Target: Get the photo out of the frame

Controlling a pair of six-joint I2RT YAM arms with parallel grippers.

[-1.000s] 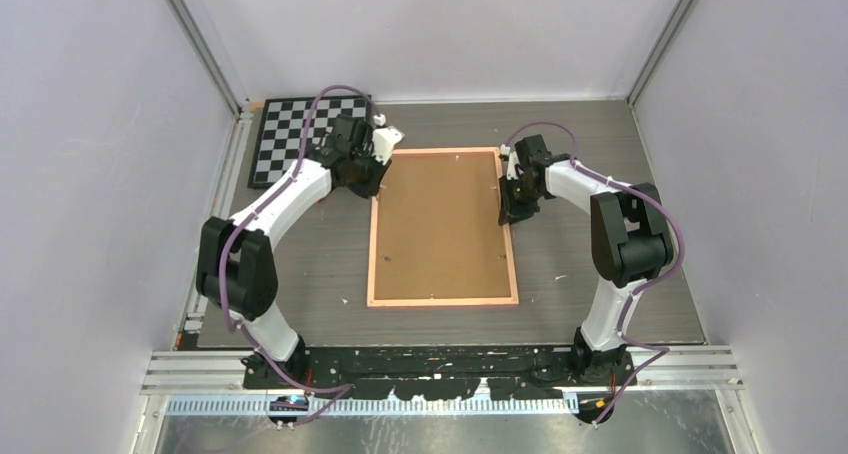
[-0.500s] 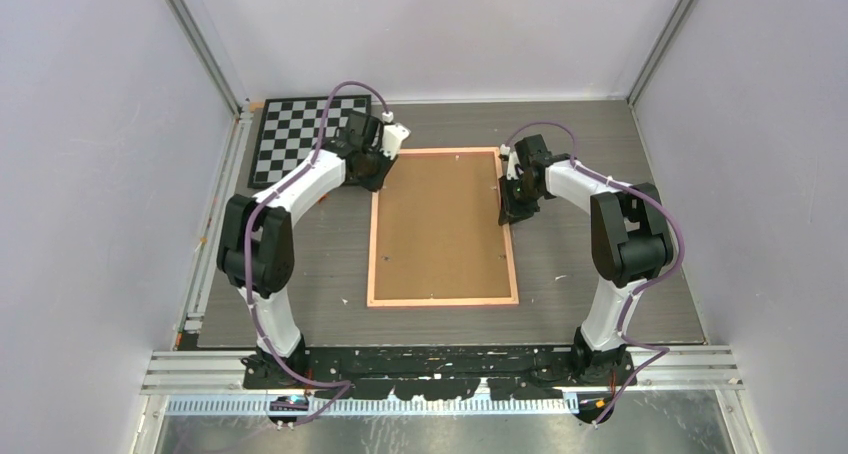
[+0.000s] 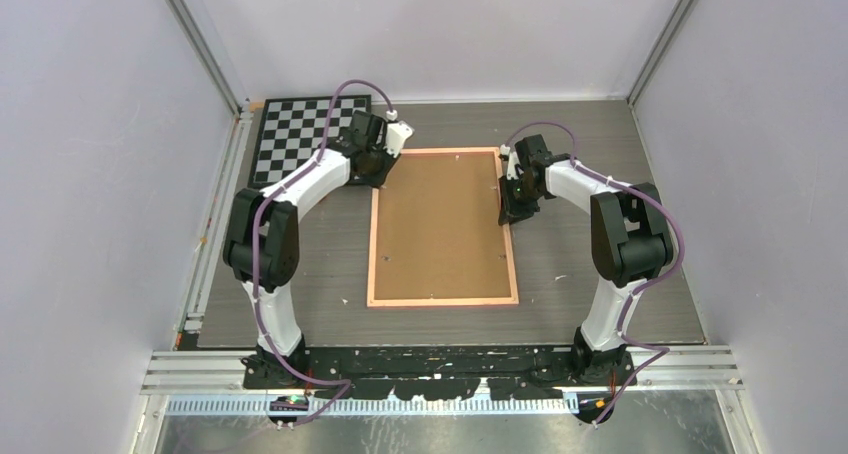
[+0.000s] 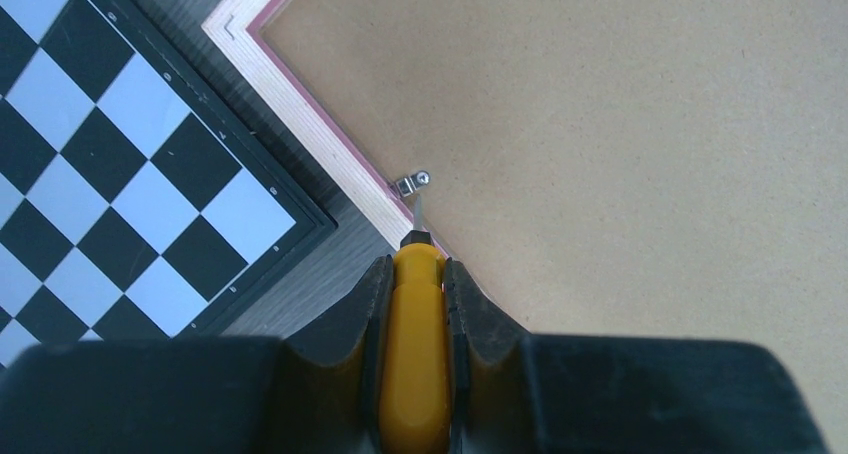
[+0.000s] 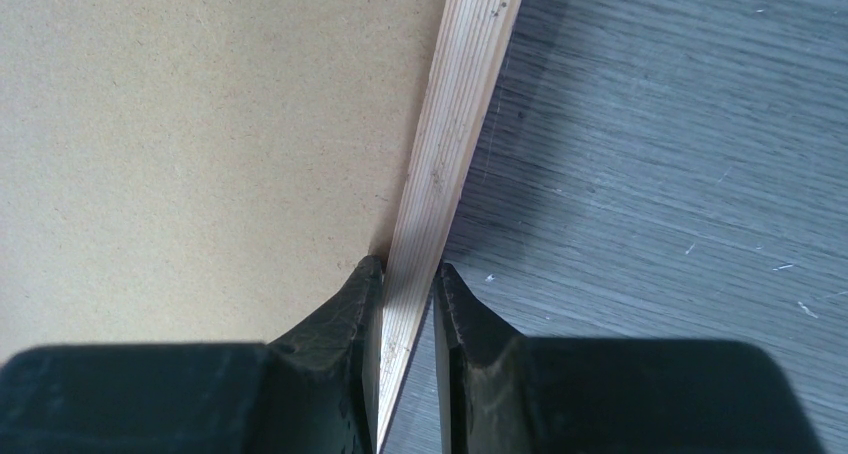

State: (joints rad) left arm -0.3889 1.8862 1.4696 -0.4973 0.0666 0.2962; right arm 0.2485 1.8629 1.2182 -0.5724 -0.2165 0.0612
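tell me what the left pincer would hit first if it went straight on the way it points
The left pincer grips a yellow-handled tool whose tip would first meet the small metal clip on the back of the frame; they look nearly touching, depth unclear.

The frame (image 3: 442, 236) lies back up, its front side hidden.
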